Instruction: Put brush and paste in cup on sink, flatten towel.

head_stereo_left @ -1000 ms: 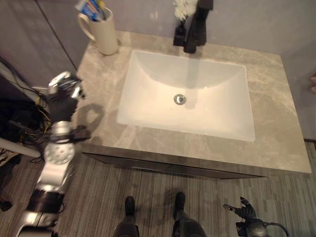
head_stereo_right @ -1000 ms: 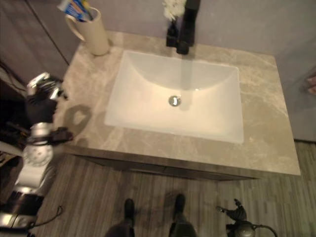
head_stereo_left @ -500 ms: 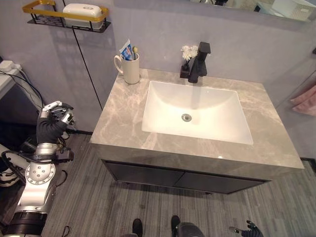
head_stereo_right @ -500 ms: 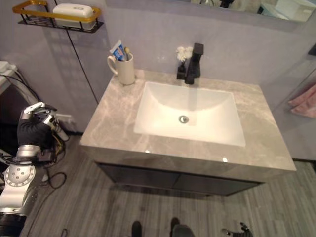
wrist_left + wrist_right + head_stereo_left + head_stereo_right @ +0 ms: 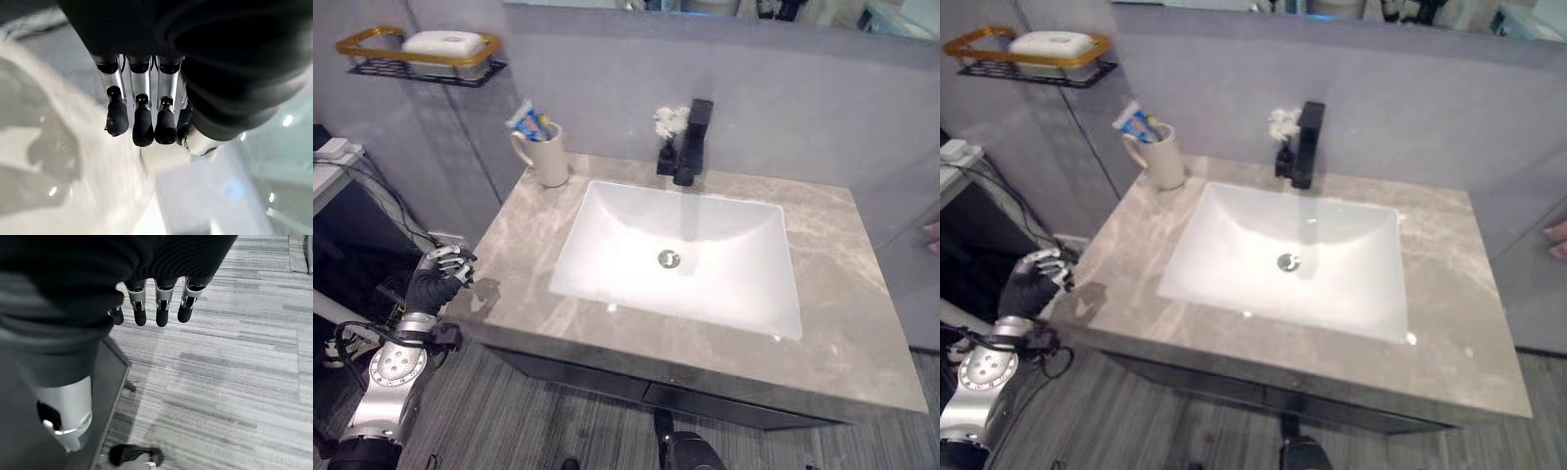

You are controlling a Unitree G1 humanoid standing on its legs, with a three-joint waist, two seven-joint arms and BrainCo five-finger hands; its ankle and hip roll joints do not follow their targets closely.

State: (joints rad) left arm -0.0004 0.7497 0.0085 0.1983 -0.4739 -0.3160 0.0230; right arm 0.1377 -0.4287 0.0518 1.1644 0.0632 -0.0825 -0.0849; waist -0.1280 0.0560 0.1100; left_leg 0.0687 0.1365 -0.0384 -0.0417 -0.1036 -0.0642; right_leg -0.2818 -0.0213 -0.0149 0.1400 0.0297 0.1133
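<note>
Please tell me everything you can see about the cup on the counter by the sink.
The cup is a cream mug that looks ceramic, with a loop handle on its side away from the basin. It stands upright on the far left corner of the grey marble counter, near the wall, left of the black faucet. A toothpaste tube and a brush stick out of its top. No hand touches it.

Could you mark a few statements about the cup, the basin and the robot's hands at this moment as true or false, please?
1. The cup stands on the counter at its back left corner. True.
2. The cup is empty. False: the toothpaste tube sticks out of it.
3. The left hand holds a toothbrush. False: it holds nothing and hangs beside the counter's left edge.
4. The basin holds no objects. True.
5. The right hand rests on the counter. False: it hangs over the floor, fingers relaxed.
</note>
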